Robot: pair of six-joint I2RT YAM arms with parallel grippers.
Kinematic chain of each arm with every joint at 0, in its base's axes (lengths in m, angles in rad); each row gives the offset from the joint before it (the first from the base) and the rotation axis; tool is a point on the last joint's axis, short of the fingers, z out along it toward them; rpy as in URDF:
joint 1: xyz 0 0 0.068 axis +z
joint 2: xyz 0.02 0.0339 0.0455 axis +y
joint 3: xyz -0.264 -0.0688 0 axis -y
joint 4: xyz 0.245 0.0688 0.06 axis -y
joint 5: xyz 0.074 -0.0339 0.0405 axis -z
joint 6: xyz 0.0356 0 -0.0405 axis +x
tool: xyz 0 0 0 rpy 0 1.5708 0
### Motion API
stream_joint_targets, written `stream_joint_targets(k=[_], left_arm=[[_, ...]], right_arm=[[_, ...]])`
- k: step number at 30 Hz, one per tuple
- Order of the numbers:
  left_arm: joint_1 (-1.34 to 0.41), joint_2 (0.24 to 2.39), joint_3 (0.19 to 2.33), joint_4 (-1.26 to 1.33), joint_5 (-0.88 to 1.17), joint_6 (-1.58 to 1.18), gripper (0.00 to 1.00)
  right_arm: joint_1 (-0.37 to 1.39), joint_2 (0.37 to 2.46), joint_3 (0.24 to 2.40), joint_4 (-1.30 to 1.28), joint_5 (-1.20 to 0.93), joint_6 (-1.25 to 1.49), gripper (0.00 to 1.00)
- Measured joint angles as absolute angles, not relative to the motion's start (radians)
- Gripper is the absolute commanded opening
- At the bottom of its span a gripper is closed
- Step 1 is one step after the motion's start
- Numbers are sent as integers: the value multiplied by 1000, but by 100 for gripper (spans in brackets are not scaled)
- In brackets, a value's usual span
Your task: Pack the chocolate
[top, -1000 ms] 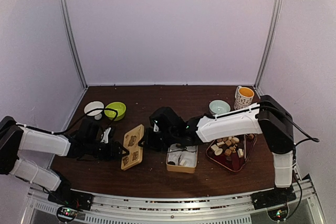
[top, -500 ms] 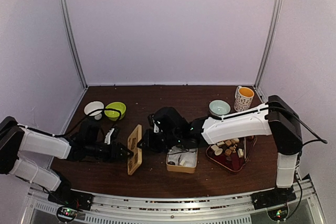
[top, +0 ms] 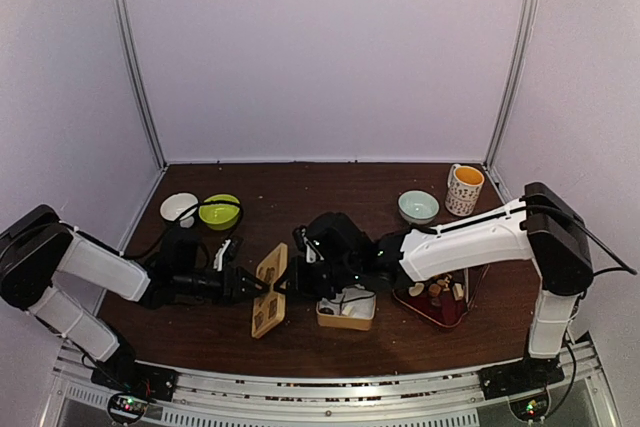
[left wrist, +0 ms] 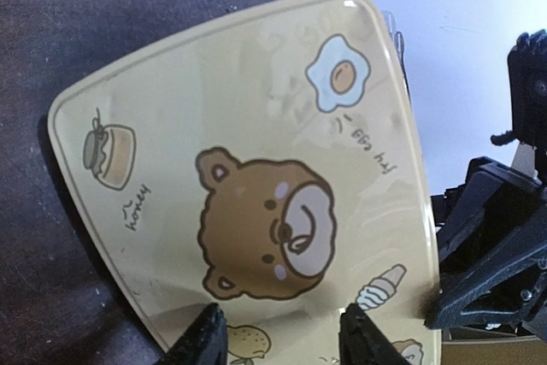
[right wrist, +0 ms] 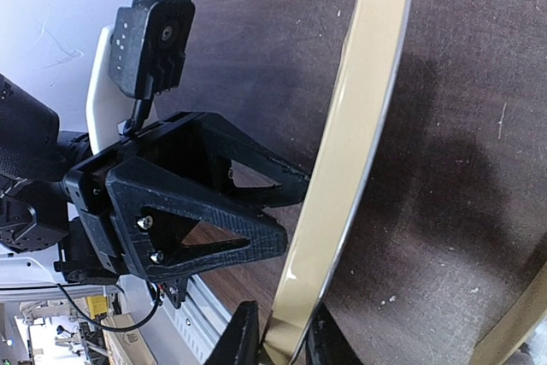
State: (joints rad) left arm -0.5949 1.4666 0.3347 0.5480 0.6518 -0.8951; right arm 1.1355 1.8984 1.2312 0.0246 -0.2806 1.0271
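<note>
The chocolate point(top: 436, 288), small white, tan and brown pieces, lies in a dark red tray point(top: 447, 318) at the right. The tan bear lid point(top: 269, 289) stands tilted on its long edge left of the tan box point(top: 345, 323), which holds white liners. My right gripper point(top: 292, 283) is shut on the lid's rim; the right wrist view shows its fingers pinching the thin edge point(right wrist: 286, 331). My left gripper point(top: 248, 285) is open, and in the left wrist view its two fingertips point(left wrist: 280, 318) rest spread against the lid's printed face point(left wrist: 256, 151).
A white bowl point(top: 179, 207) and a green bowl point(top: 219, 211) stand at the back left. A pale blue bowl point(top: 418, 206) and a spotted mug point(top: 464, 187) stand at the back right. White walls enclose the dark wooden table point(top: 330, 197).
The lid has turned steeper between the grippers and has shifted right toward the box. Both grippers moved right with it, the left one closing in on its face.
</note>
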Motion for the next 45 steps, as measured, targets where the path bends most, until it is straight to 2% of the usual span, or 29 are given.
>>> stream_joint_targets(k=[8,9,11,13,20,25,35,45], left_arm=[[-598,1466,331,569,651,-907,45],[-598,1464,330,566,651,-906,45],[-599,1462,331,563,651,-903,45],[-600,1462,330,553,650,-899,45],[-603,1456,330,538,647,-887,45],[-603,1421,330,487,630,-873,45],[-604,1153,378,197,511,-775,48],[-604,1158,395,152,482,-768,48]], right_arm=[[1135,1899,1238,13,-287,1026,20],[1135,1899,1238,17,-290,1028,22],[1134,1901,1238,24,-299,1035,34],[1132,1906,1238,30,-314,1039,36],[1132,1908,1238,35,-326,1048,18],[1129,1908,1239,30,-324,1045,13],[1100,1870,1166,74,-316,1047,6],[1061,1747,1023,125,-307,1051,6]])
